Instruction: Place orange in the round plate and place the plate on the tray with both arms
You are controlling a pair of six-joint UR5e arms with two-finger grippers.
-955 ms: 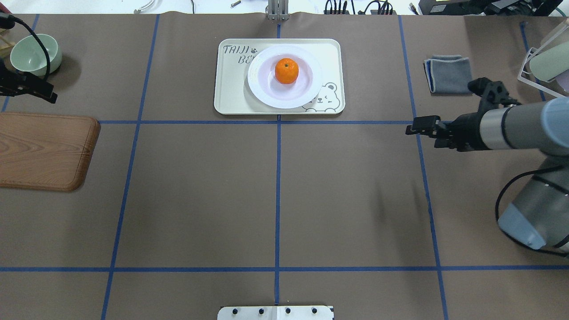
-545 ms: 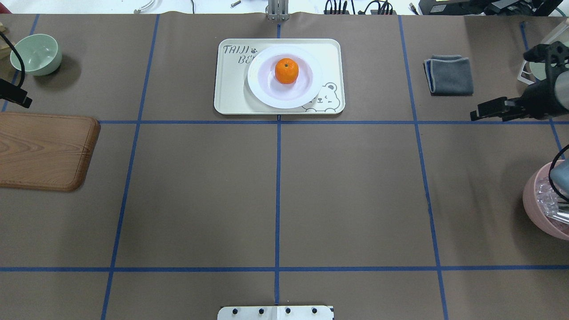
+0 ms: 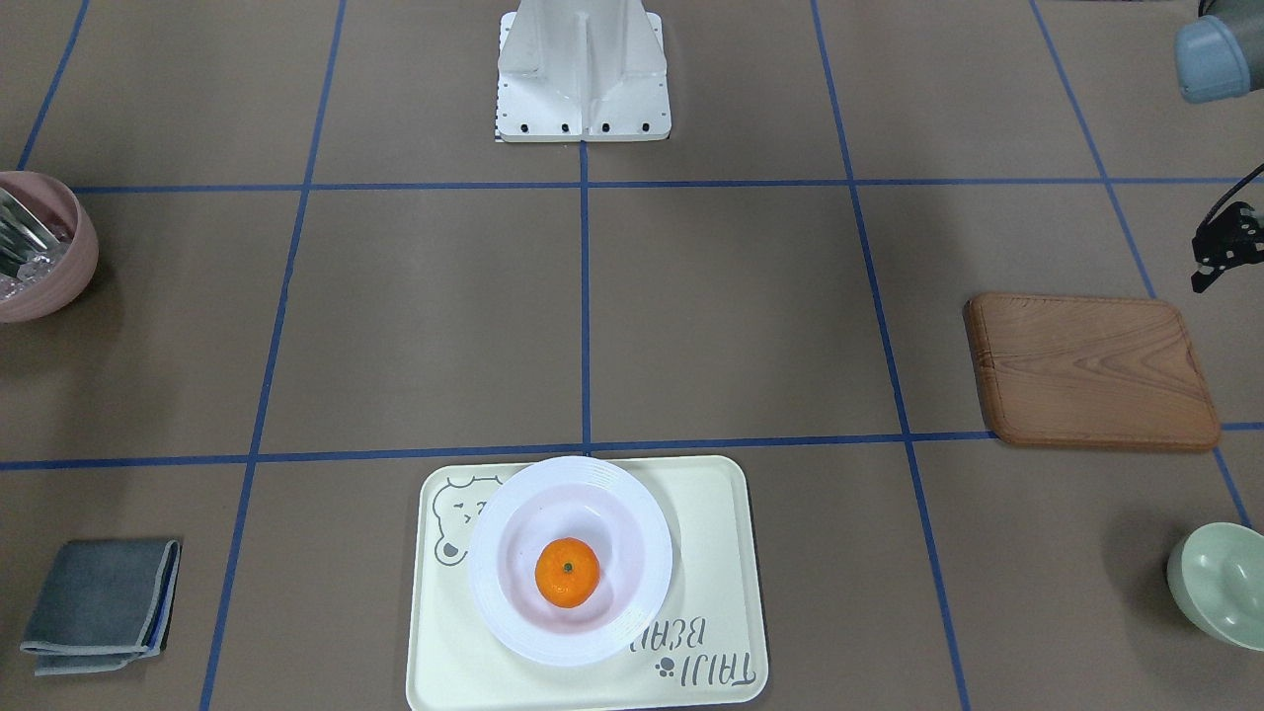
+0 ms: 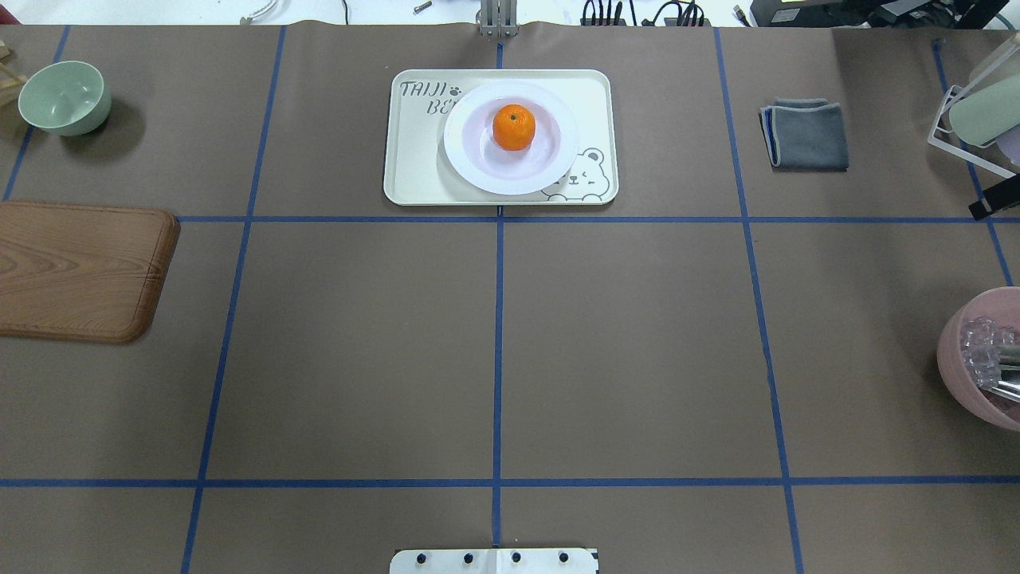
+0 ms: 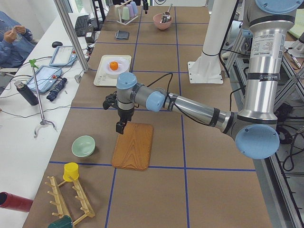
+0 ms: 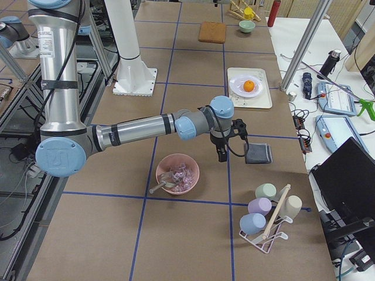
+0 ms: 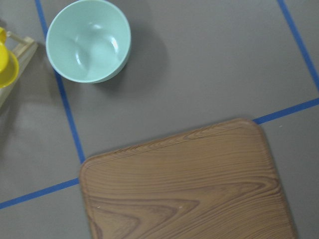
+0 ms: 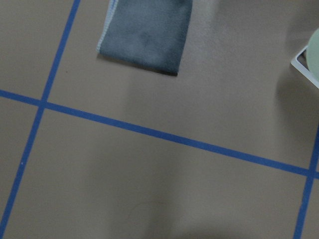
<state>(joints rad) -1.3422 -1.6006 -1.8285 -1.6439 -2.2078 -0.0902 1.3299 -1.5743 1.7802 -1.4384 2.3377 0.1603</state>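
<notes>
The orange (image 4: 514, 127) lies in the middle of the white round plate (image 4: 558, 155), and the plate rests on the cream bear tray (image 4: 410, 175) at the table's far centre. From the front, the orange (image 3: 567, 572) sits in the plate (image 3: 494, 592) on the tray (image 3: 711, 533). Both arms are pulled far out to the sides. My left gripper (image 5: 120, 127) hangs over the wooden board's far end. My right gripper (image 6: 222, 155) hovers beside the grey cloth, and only a black tip shows at the overhead view's right edge. Both are open.
A wooden board (image 4: 80, 271) and a pale green bowl (image 4: 64, 97) lie at the left. A folded grey cloth (image 4: 805, 134), a cup rack (image 4: 976, 119) and a pink bowl (image 4: 976, 363) holding utensils are at the right.
Both arms have drawn outward, away from the tray. The left arm has left the overhead view, the right shows only a tip at the edge. Plate and orange have not moved.
</notes>
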